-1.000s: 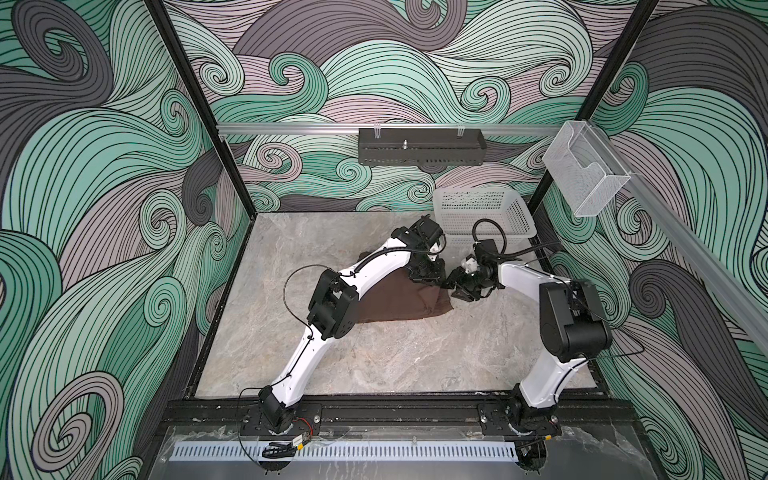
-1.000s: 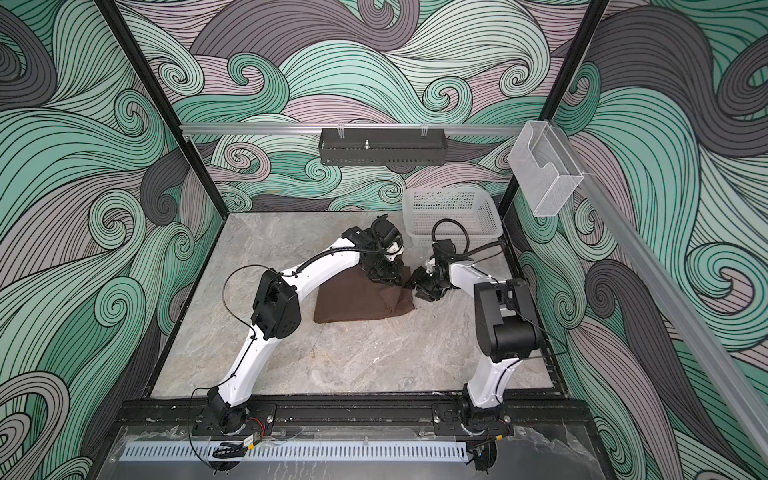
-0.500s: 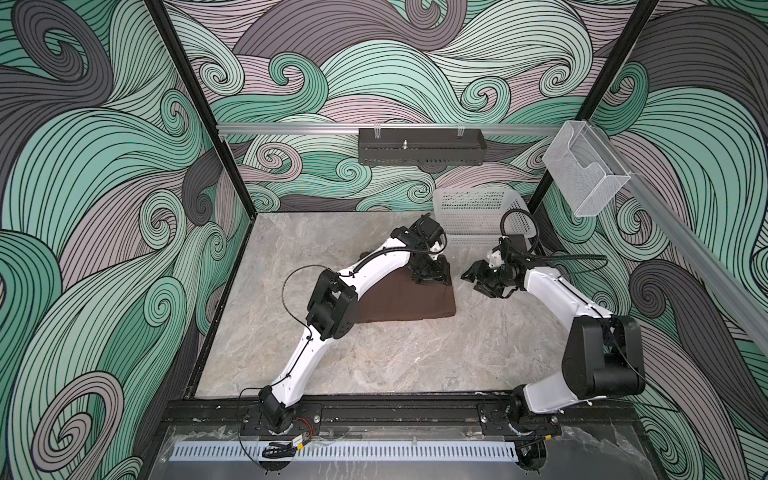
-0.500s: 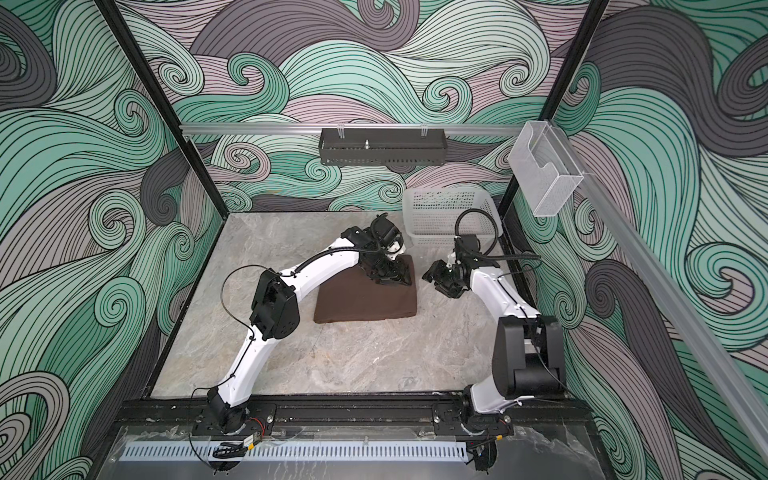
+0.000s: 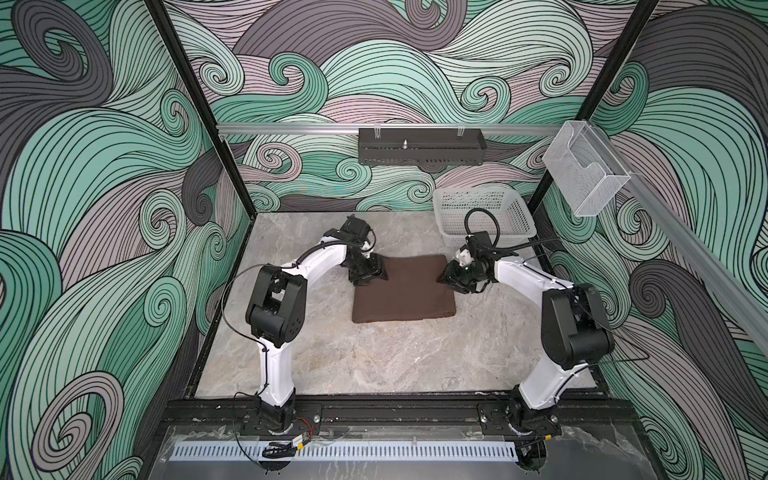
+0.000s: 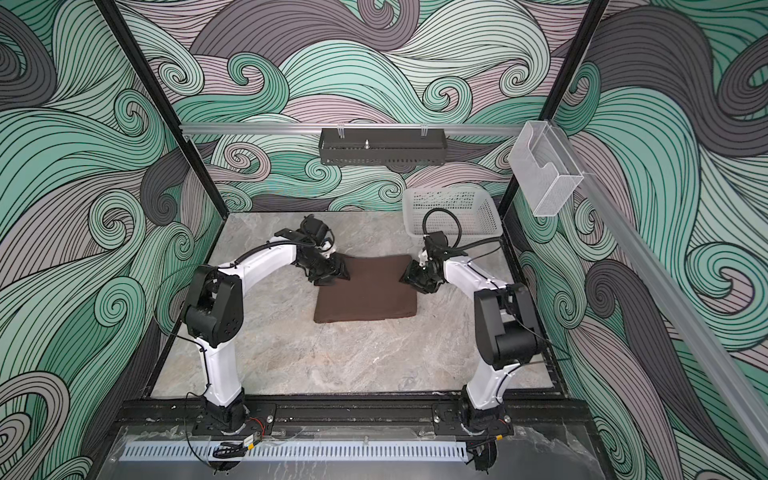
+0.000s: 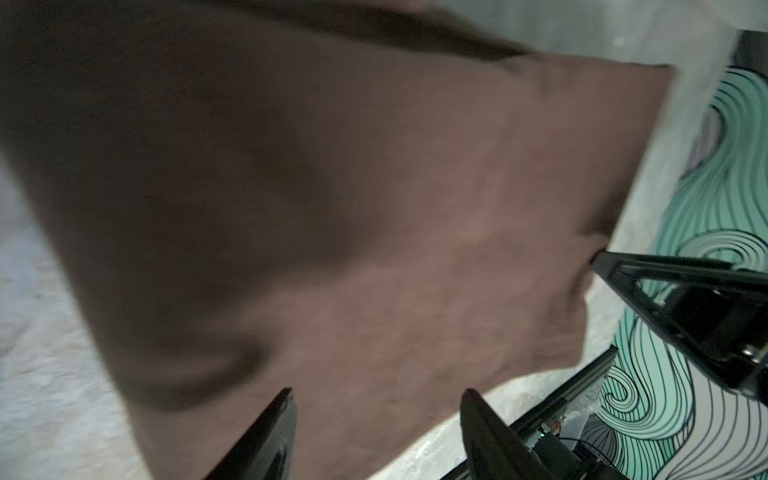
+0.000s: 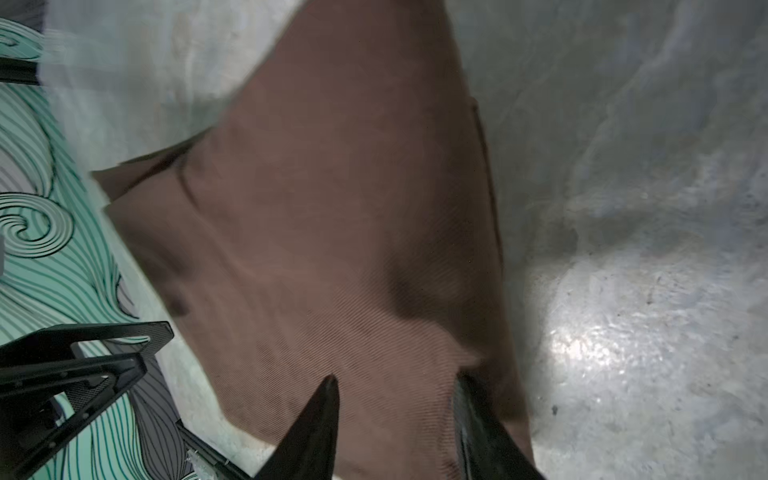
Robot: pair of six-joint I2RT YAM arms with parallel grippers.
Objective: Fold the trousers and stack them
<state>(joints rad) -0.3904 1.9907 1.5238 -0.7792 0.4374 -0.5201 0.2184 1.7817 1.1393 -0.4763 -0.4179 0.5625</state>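
Trousers lie folded in a compact rectangle on the tabletop. The left gripper and right gripper flank the far corners, jaws parted and holding nothing. A shallow pinch might lift only the top layer and peel the fold open.

Bare table nearside of the trousers gives free passage; the white basket crowds the far right corner

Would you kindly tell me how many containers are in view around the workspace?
3: a white plastic mesh basket standing at the far right, a black perforated metal tray on the back rail, a white metal mesh bin on the right rail.
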